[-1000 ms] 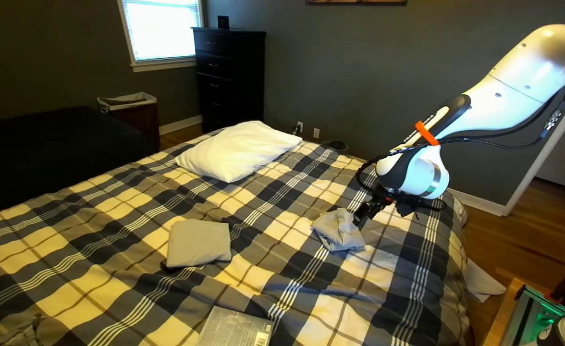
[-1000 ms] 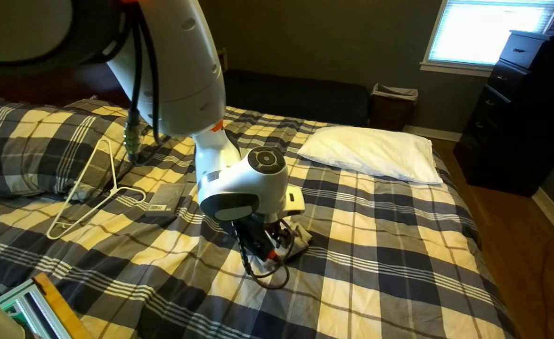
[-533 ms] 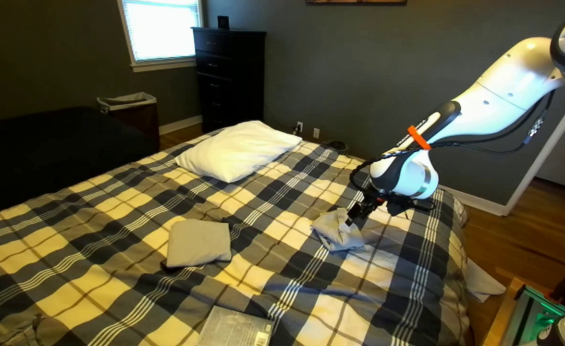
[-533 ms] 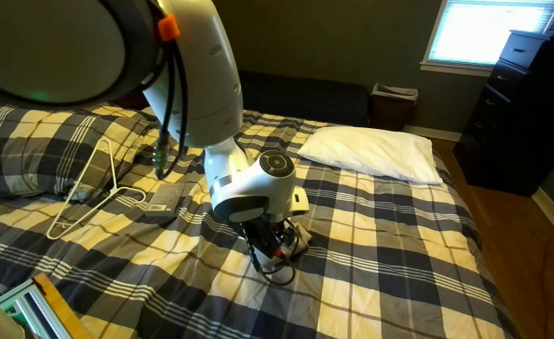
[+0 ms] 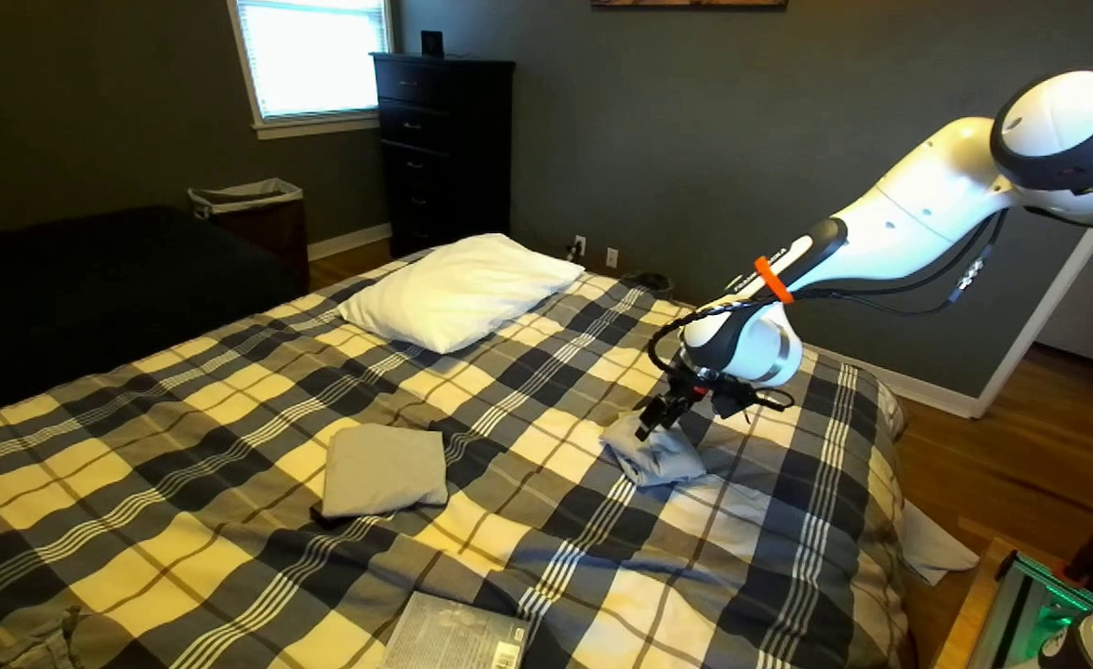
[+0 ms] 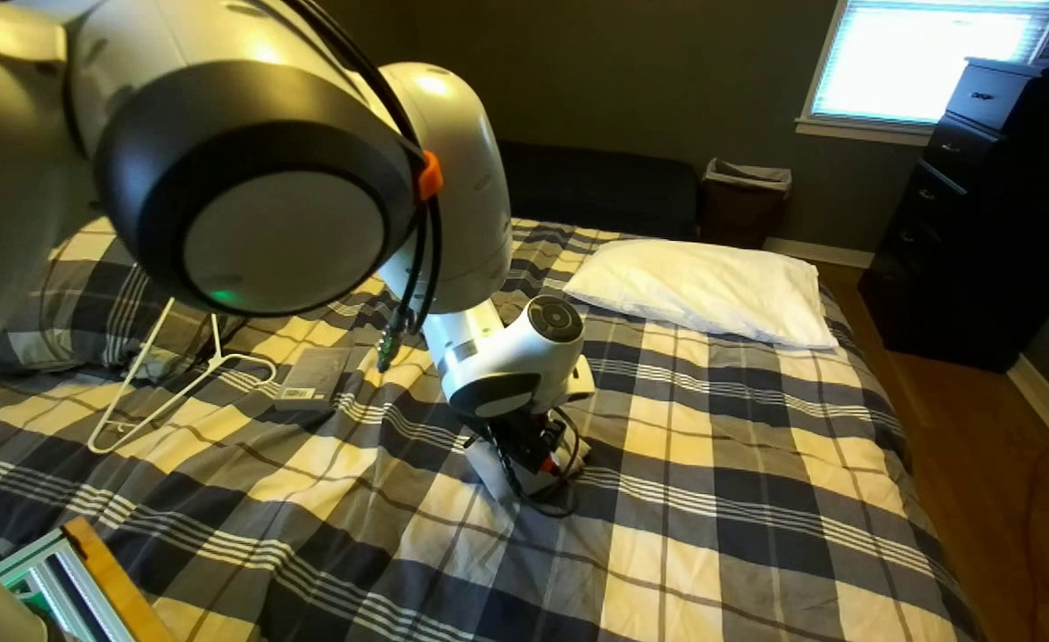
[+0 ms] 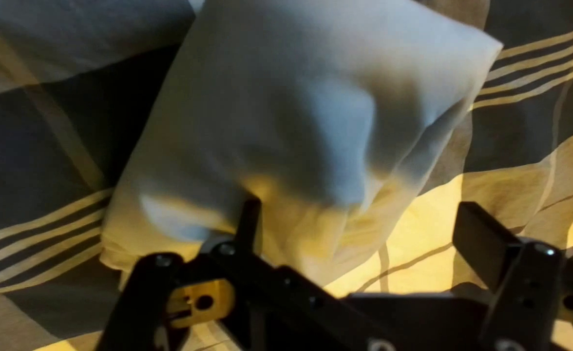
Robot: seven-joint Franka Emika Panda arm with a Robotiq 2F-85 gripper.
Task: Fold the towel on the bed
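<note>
While the pincer (image 7: 361,214) gapes wide, the rumpled towel (image 7: 286,126) lies partly beneath it (contact unclear).

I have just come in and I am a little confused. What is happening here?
A robot arm is at a small grey towel on a plaid bed, apparently to fold it. Its gripper is open: in the wrist view one jaw overlaps the towel and the other stands beyond its edge; contact is unclear. The towel is rumpled and not gripped. A flat grey cloth and a white pillow also lie on the bed.
</note>
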